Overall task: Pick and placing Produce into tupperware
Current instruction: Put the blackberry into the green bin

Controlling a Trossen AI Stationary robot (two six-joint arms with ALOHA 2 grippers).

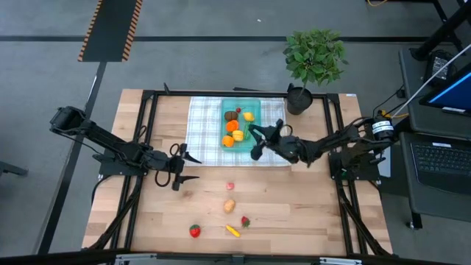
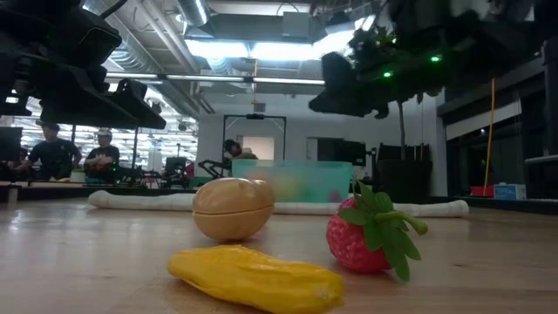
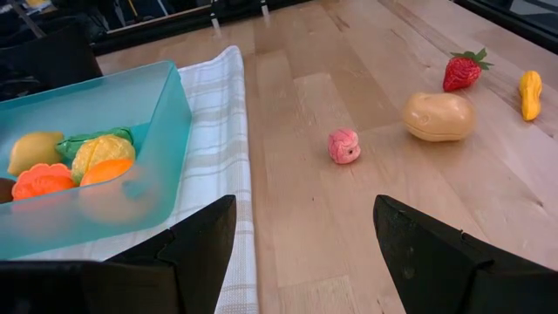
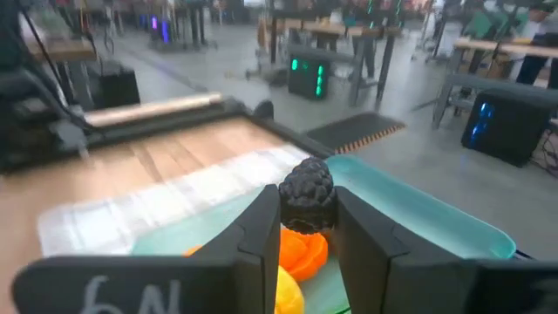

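The teal tupperware [image 1: 241, 110] sits on a checked cloth and holds orange pieces, a yellow lemon [image 3: 35, 150] and a brown piece. My right gripper [image 1: 255, 142] hovers over the tupperware's near right part, shut on a dark bumpy berry-like piece [image 4: 307, 194]. My left gripper [image 1: 180, 168] is open, above bare wood to the left of the cloth. A pink piece [image 3: 344, 146], a tan potato [image 3: 438, 116], a strawberry [image 3: 463, 71], a yellow piece [image 3: 529, 94] and a second strawberry [image 1: 195, 231] lie on the table's near half. My right gripper pinches the dark bumpy piece between its two fingers, one finger [image 4: 261, 231] on each side of its lower half [image 4: 307, 218]. The piece's top stands out past the fingertips. It is lifted clear, above the orange pieces in the tupperware [image 4: 410, 209].
A potted plant [image 1: 313, 62] stands at the cloth's far right corner, behind my right arm. The checked cloth [image 1: 202, 121] spreads under and around the tupperware. Bare wood lies between the cloth and the loose produce. People stand in the room beyond the table.
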